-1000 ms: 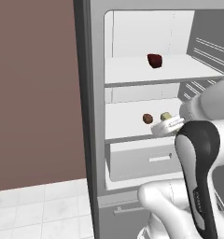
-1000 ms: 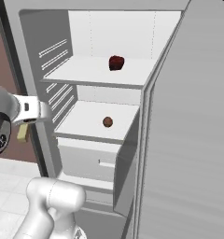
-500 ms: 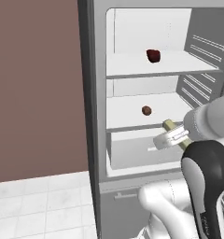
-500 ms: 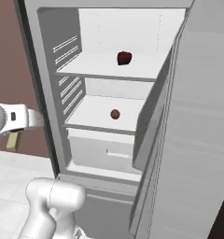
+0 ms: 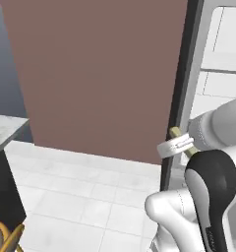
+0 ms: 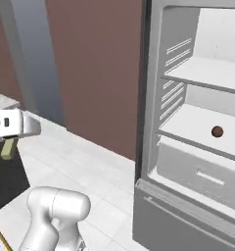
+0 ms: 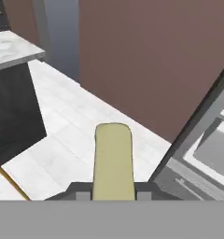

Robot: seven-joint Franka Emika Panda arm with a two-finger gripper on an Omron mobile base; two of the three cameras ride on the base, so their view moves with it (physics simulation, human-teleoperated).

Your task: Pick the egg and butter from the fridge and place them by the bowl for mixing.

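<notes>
A kitchen in a home; a big open fridge [image 6: 188, 147] with white shelves and food stands by a brown wall [image 5: 100, 74]; white floor tiles [image 5: 80, 197]; a marble counter [image 7: 11, 49].

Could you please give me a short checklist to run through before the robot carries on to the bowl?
1. Butter held in the gripper: ok, the jaws are shut on it.
2. Butter out of the fridge: ok, it hangs over the floor.
3. Egg collected: not ok, it sits on the middle shelf.
4. Marble counter within sight: ok.
5. Bowl located: cannot tell.
</notes>
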